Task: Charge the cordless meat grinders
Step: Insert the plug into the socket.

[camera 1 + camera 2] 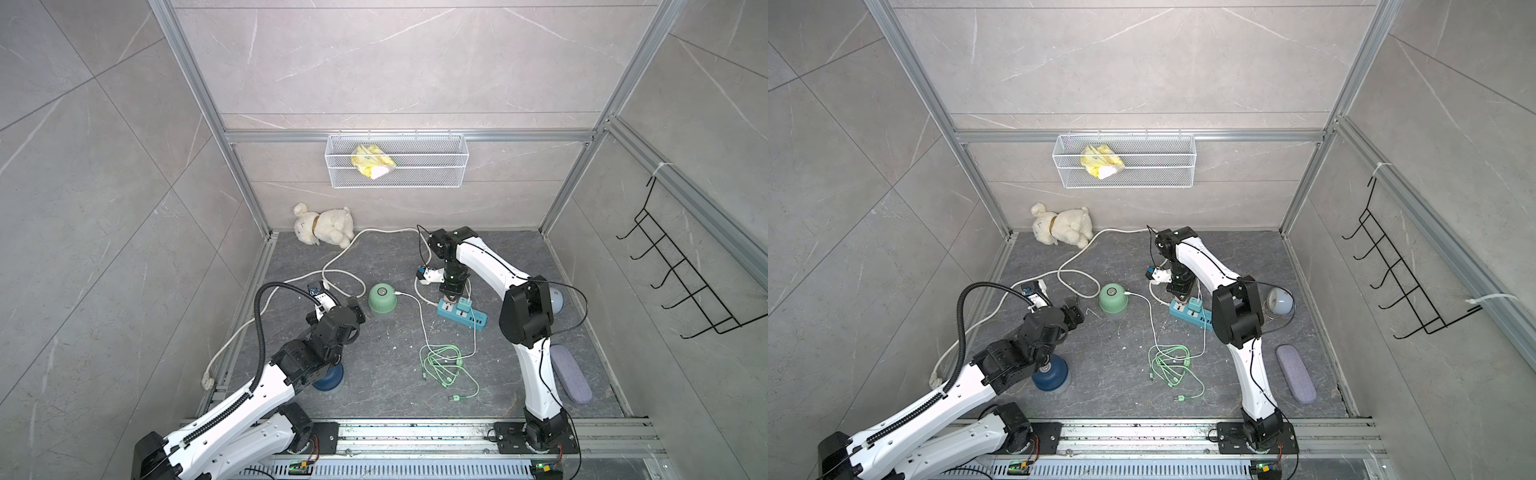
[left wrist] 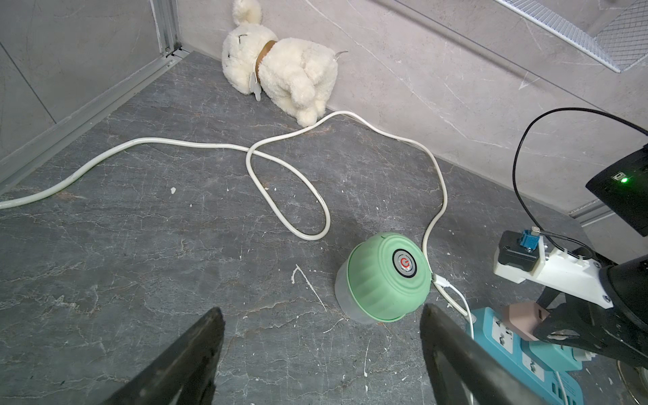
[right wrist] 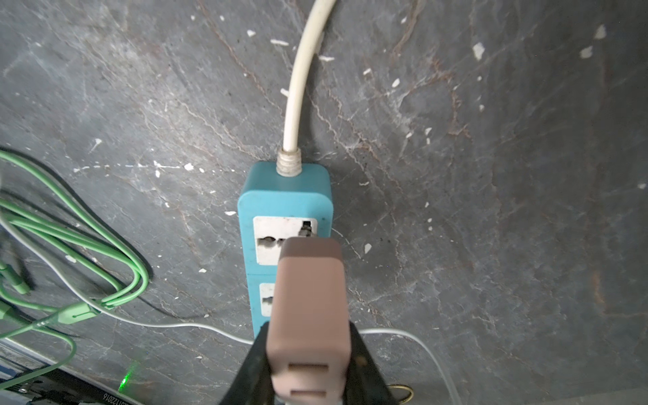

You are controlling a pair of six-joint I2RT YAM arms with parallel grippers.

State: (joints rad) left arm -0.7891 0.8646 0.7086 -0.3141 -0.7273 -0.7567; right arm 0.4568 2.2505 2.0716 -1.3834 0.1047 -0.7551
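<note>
The pale mint green meat grinder [image 1: 381,300] [image 1: 1113,300] [image 2: 385,277] stands upright mid-floor with a white cable [image 1: 419,307] plugged into its side. The dark navy grinder [image 1: 330,380] [image 1: 1050,376] sits half hidden under my left arm. My left gripper [image 1: 356,309] [image 1: 1073,311] [image 2: 321,310] is open and empty, just left of the mint grinder. My right gripper [image 1: 451,300] [image 1: 1181,300] [image 3: 308,333] is shut on a pink cube charger [image 3: 310,298] [image 2: 522,315], held over the end sockets of a teal power strip [image 1: 473,322] [image 3: 284,196]. Its prongs are hidden.
A teal charger [image 1: 464,306] sits in the strip. Coiled green cables [image 1: 442,361] lie nearer the front. The strip's thick white cord [image 2: 280,196] loops across the floor. A plush dog [image 1: 324,226], a grey-white globe [image 1: 1281,301], a grey case [image 1: 571,374] and a wall basket [image 1: 395,160] border the area.
</note>
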